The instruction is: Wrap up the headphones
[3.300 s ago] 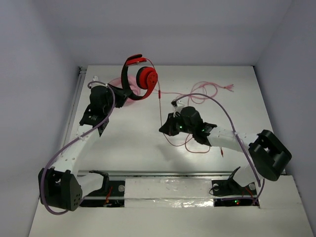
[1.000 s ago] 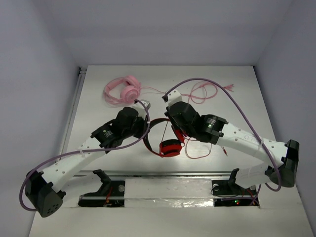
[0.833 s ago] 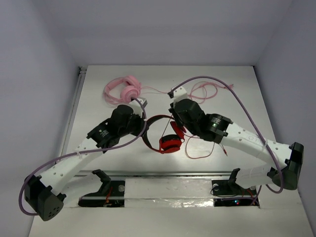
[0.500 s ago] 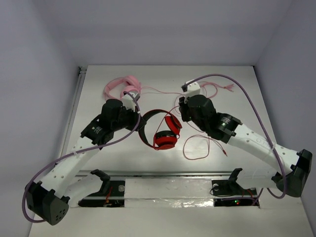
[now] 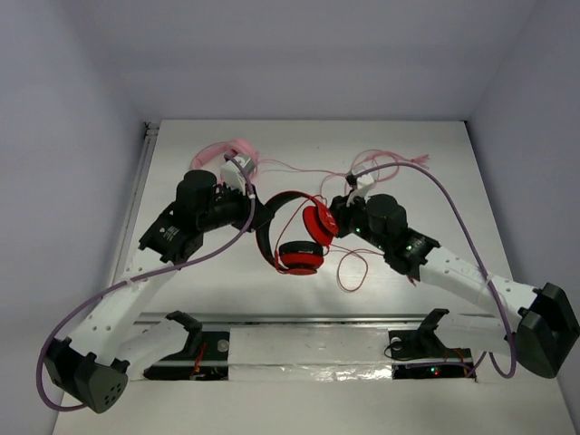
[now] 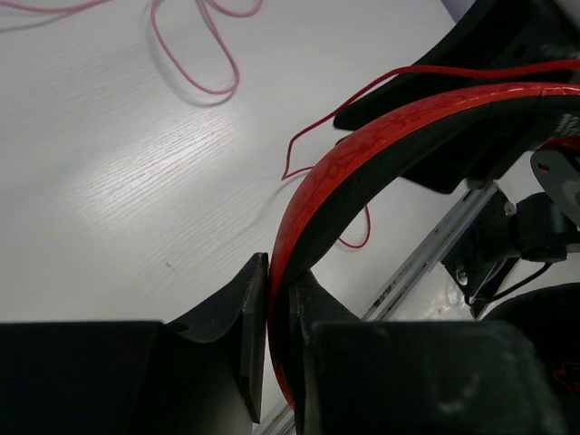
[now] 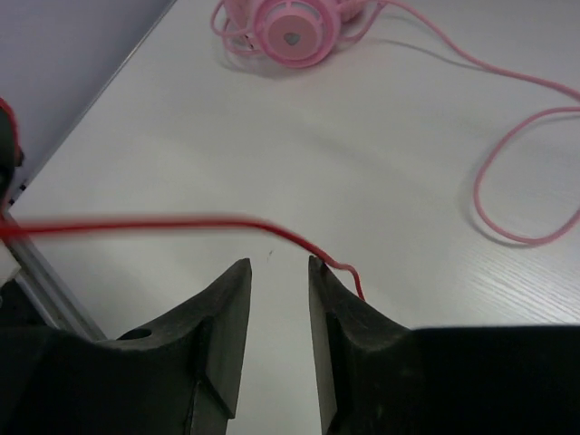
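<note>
From where I stand, the left gripper is clamped hard on the black-and-red headband of the headphones, fingers closed either side of the band near its middle. That is a sound place to hold: the band looks stiff and springy, so it should carry the whole set without sagging. The ear cups swing on their hinges and would make a loose, turning grip. The set looks light, its plastic glossy enough to slip if the clamp eased. It sits over the middle of the table. One red cup stands up by the right arm and the other lies lower and nearer, though I cannot tell whether it touches the surface. The pink headphones lie well apart at the far left. The thin red cable is limp and will go wherever it is led, so it wants a pinch close to the cup. It trails off in a loose loop toward the near right. The right gripper has its jaws a little apart, the cable crossing just past the tips without being pinched. Three seconds ago the set was held up at the far left beside the pink pair. Half a second ago the right gripper sat farther back, and it has since drawn nearer to the upright cup.
</note>
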`<action>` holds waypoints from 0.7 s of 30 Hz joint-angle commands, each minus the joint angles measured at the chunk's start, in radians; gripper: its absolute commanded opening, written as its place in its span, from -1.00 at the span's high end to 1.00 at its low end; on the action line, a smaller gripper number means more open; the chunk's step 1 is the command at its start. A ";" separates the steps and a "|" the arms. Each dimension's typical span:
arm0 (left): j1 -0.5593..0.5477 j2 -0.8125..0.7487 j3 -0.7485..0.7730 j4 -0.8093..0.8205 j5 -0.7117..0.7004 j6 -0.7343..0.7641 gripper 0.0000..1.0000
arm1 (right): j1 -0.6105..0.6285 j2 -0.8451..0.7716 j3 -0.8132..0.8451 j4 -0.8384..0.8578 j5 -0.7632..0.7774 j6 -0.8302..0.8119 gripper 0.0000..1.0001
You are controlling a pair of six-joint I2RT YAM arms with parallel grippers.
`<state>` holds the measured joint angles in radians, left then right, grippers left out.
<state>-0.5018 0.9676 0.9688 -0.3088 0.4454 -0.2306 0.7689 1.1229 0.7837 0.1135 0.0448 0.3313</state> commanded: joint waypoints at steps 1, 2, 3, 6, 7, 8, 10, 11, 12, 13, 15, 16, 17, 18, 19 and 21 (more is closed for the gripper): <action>0.006 -0.006 0.106 0.030 0.024 -0.027 1.00 | -0.042 0.014 -0.081 0.316 -0.128 0.054 0.21; 0.006 -0.006 0.114 0.025 0.015 -0.029 1.00 | -0.042 0.021 -0.095 0.334 -0.138 0.058 0.18; 0.006 -0.006 0.123 0.017 0.010 -0.027 1.00 | -0.057 0.029 -0.115 0.351 -0.146 0.061 0.12; 0.006 0.000 0.165 -0.001 0.003 -0.030 1.00 | -0.069 0.057 -0.130 0.393 -0.180 0.069 0.09; 0.006 0.003 0.174 -0.006 -0.007 -0.032 1.00 | -0.069 0.078 -0.135 0.399 -0.186 0.069 0.08; 0.006 0.013 0.195 -0.009 -0.008 -0.032 1.00 | -0.069 0.087 -0.139 0.416 -0.184 0.074 0.08; 0.006 0.031 0.220 -0.032 -0.020 -0.030 1.00 | -0.069 0.092 -0.152 0.425 -0.168 0.078 0.08; 0.006 0.036 0.243 -0.042 -0.031 -0.030 1.00 | -0.069 0.084 -0.161 0.420 -0.166 0.080 0.08; 0.006 0.042 0.254 -0.062 -0.042 -0.027 1.00 | -0.069 0.075 -0.169 0.420 -0.154 0.080 0.08; 0.006 0.046 0.263 -0.070 -0.059 -0.024 1.00 | -0.069 0.057 -0.176 0.420 -0.139 0.078 0.07; 0.006 0.059 0.284 -0.082 -0.066 -0.024 1.00 | -0.069 0.055 -0.189 0.411 -0.105 0.072 0.07; 0.006 0.063 0.292 -0.084 -0.074 -0.023 1.00 | -0.069 0.060 -0.189 0.411 -0.106 0.068 0.06; 0.006 0.068 0.306 -0.084 -0.074 -0.026 1.00 | -0.069 0.078 -0.187 0.414 -0.111 0.068 0.07; 0.006 0.072 0.314 -0.085 -0.080 -0.029 1.00 | -0.069 0.090 -0.190 0.425 -0.121 0.074 0.07; 0.006 0.075 0.324 -0.088 -0.086 -0.033 1.00 | -0.069 0.101 -0.195 0.436 -0.126 0.078 0.07; 0.006 0.088 0.358 -0.092 -0.096 -0.044 1.00 | -0.069 0.132 -0.208 0.465 -0.129 0.092 0.07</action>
<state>-0.5018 1.0603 1.2392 -0.4442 0.3565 -0.2314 0.7010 1.2240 0.5900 0.4816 -0.0872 0.4080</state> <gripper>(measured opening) 0.076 0.467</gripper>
